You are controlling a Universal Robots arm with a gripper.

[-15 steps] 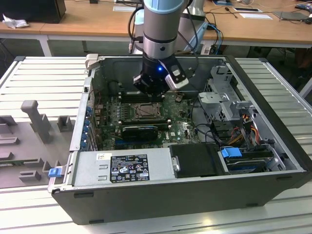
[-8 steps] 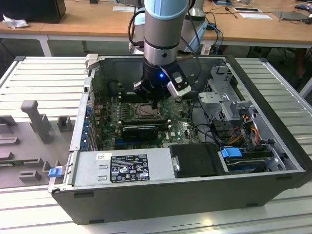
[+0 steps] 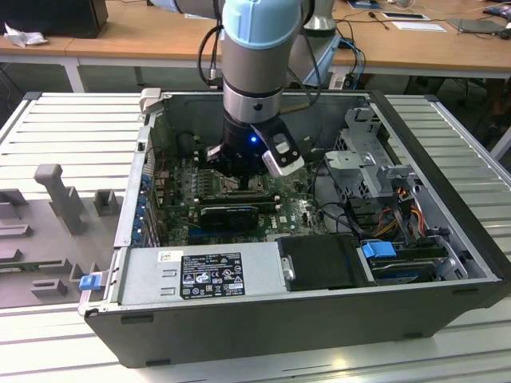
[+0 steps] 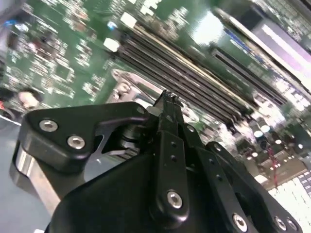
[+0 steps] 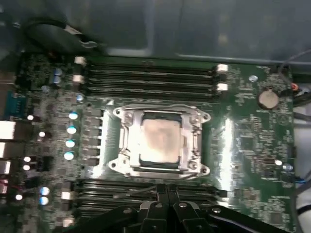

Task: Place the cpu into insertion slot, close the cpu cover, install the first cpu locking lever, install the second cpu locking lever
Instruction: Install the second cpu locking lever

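In the exterior view, the grey case (image 3: 319, 319) lies open on the bench (image 3: 72, 128), and the arm reaches down into its middle, over the green board (image 3: 180, 187).

In the first wrist view, going from left to right, come first the small round capacitors (image 5: 72, 128), then the slot (image 5: 162, 138) with its silvery frame, then the coin cell (image 5: 268, 99). The cpu (image 5: 159, 140) already sits inside the slot, flat and square to it. The cover (image 5: 193, 132) seems to lie down around the chip, though I cannot tell if it is fully seated.

The end effector (image 5: 165, 191) hangs just beside the socket edge with its fingertips together and nothing between them.

The step in hand is, in my judgement, a locking lever. To do it well, push the thin lever with the closed tip, slowly, and keep away from the memory slots (image 5: 150, 77).
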